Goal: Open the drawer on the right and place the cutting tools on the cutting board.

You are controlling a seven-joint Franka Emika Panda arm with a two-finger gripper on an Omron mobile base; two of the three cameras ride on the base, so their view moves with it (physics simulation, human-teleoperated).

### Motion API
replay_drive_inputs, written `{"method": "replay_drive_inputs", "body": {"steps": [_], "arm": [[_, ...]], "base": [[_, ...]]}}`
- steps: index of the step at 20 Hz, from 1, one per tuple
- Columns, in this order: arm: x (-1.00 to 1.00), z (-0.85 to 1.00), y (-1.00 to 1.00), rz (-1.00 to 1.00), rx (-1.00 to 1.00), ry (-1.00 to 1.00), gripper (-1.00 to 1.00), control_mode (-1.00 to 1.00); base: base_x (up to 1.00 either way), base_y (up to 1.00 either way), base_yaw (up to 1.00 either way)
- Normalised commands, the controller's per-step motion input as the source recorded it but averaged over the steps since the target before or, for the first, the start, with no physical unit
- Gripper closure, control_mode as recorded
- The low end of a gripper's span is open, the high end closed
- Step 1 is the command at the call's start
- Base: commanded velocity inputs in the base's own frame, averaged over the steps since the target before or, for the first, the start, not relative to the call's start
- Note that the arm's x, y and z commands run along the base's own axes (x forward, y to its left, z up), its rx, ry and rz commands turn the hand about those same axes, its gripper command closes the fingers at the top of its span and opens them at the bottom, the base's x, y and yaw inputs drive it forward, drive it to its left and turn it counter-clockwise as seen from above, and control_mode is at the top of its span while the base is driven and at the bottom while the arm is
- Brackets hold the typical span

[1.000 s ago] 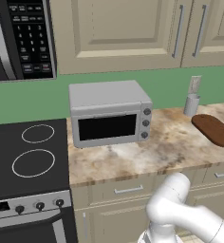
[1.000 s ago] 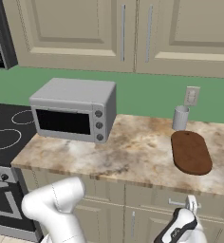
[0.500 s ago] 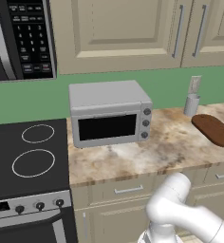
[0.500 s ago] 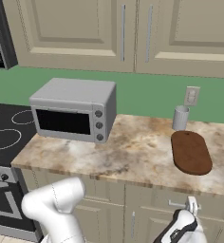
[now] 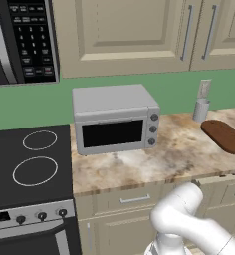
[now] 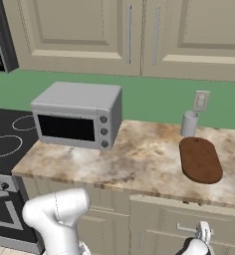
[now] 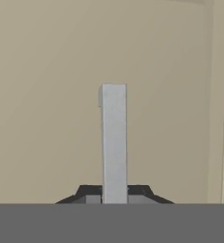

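The drawer (image 6: 164,223) on the right sits slightly open under the counter, below the cutting board. Its silver bar handle (image 7: 114,142) runs up the middle of the hand view, against the beige drawer front. My gripper (image 7: 115,193) is shut on that handle, with a dark fingertip (image 7: 89,192) on each side of the bar. From the right base view the gripper (image 6: 203,233) hangs low at the drawer front. The dark reddish-brown cutting board (image 6: 200,159) (image 5: 225,135) lies bare on the counter's right end. The cutting tools are hidden.
A silver toaster oven (image 6: 79,115) stands on the marble counter's left part. A grey cup (image 6: 189,123) stands by the wall, behind the board. The black stove (image 5: 25,167) is to the left. Another drawer, closed, sits under the counter.
The jaws have closed on the drawer handle. The arm has shifted slightly and the drawer has begun to come out; everything on the counter stays where it was.
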Motion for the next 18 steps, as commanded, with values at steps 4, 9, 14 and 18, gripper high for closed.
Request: {"method": "replay_drive_inputs", "body": {"steps": [4,9,14,18], "arm": [[-0.69,-0.04,-0.14,0.0,0.04,0.0,1.0,-1.0],[-0.67,-0.05,-0.14,0.0,0.04,0.0,1.0,-1.0],[-0.64,-0.01,-0.13,0.0,0.04,0.0,1.0,-1.0],[-0.62,-0.03,-0.15,0.0,0.04,0.0,1.0,-1.0]], "base": [[0.0,0.0,0.0],[0.0,0.0,0.0],[0.0,0.0,0.0],[0.0,0.0,0.0]]}}
